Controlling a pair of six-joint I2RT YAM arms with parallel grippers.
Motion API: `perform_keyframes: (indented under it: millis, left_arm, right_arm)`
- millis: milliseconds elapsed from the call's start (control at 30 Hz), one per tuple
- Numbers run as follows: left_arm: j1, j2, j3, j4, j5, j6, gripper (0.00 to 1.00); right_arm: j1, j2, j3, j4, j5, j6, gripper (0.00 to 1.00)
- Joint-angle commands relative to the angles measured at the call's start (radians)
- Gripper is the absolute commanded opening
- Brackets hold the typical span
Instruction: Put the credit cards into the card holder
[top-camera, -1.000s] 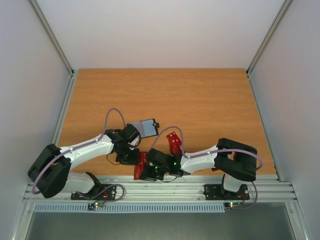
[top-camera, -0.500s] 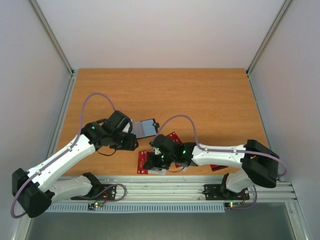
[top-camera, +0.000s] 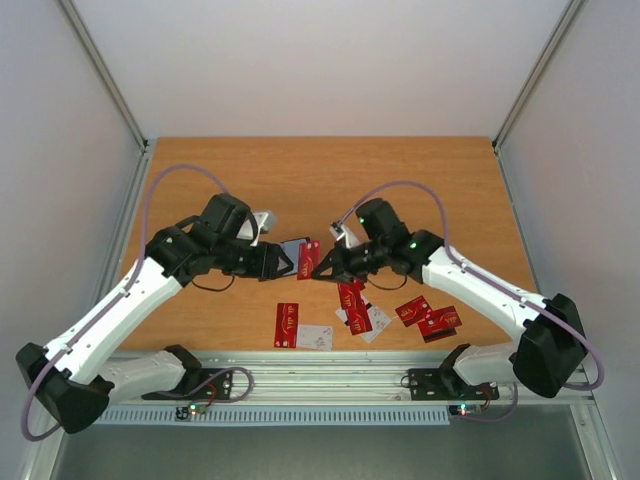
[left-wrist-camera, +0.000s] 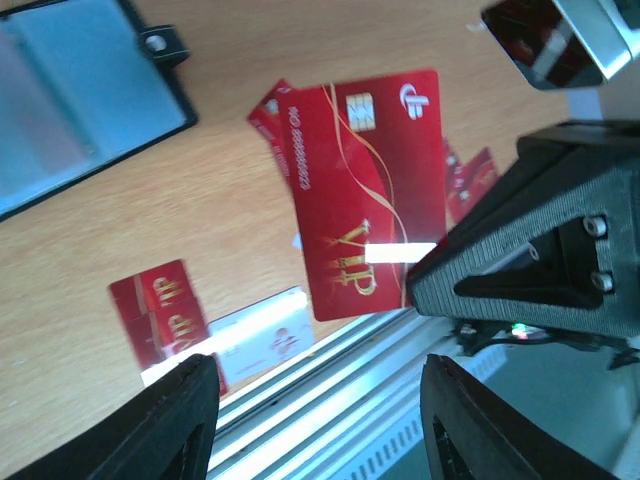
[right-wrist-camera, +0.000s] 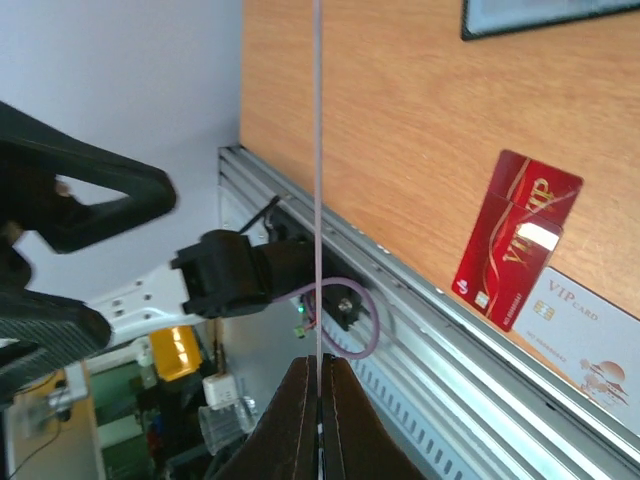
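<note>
The card holder (left-wrist-camera: 75, 95) lies open on the wood, grey pockets up, and shows as a dark shape (top-camera: 293, 247) between the two grippers. My right gripper (top-camera: 323, 268) is shut on one red credit card (left-wrist-camera: 365, 195), held in the air just right of the holder. That card appears edge-on as a thin line (right-wrist-camera: 318, 170) rising from the shut fingertips (right-wrist-camera: 305, 400). My left gripper (top-camera: 283, 262) hovers at the holder's left side, open, with nothing between its fingers (left-wrist-camera: 175, 420). More credit cards lie loose nearer the front: red (top-camera: 286, 324), white (top-camera: 315, 337), red (top-camera: 353, 300).
Further red cards (top-camera: 412, 310) (top-camera: 441, 322) and a white one (top-camera: 376, 319) lie right of centre. The aluminium rail (top-camera: 330, 378) runs along the front table edge, with both arm bases on it. White walls enclose the left, right and back.
The right gripper lifted a red card from the front edge and carried it up beside the holder. The left arm swung away from the front to the holder's left, and its jaws opened.
</note>
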Motion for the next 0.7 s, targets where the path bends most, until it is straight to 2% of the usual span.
perform_keyframes:
  millis: [0, 133, 300, 433, 667]
  left_arm:
    - [0.008, 0.028, 0.037, 0.145, 0.137, -0.052, 0.58]
    - [0.034, 0.062, 0.025, 0.262, 0.216, -0.106, 0.58]
    - [0.130, 0.121, -0.048, 0.540, 0.394, -0.173, 0.58]
    - [0.197, 0.210, -0.045, 0.669, 0.521, -0.191, 0.58]
    - [0.296, 0.285, -0.054, 0.894, 0.640, -0.285, 0.53]
  right_arm:
    - [-0.102, -0.003, 0.065, -0.082, -0.192, -0.097, 0.01]
    - [-0.190, 0.022, 0.102, -0.075, -0.277, -0.116, 0.01]
    - [-0.268, 0.062, 0.129, -0.009, -0.381, -0.135, 0.01]
    - [-0.301, 0.103, 0.151, 0.043, -0.427, -0.120, 0.01]
    - [-0.328, 0.141, 0.192, 0.164, -0.477, -0.071, 0.01]
